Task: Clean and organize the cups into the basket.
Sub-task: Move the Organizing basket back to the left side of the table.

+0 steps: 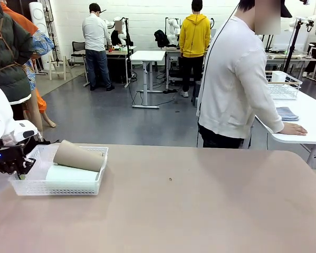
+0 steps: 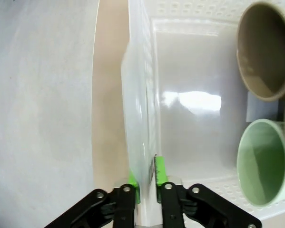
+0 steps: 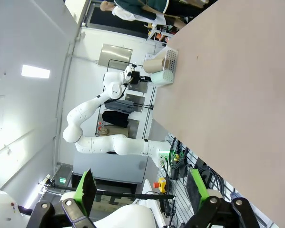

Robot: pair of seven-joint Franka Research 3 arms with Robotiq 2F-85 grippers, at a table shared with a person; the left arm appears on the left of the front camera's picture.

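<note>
Left wrist view reveals fingers (image 2: 160, 173) straddling basket (image 2: 140, 95) wall.

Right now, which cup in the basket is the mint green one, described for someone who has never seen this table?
Find the white mesh basket at the tan table's left end, by the left pincer. Three cups lie on their sides in it. The mint green cup is the lowest one, nearest the robot, pale against the brown cups resting above it.
</note>
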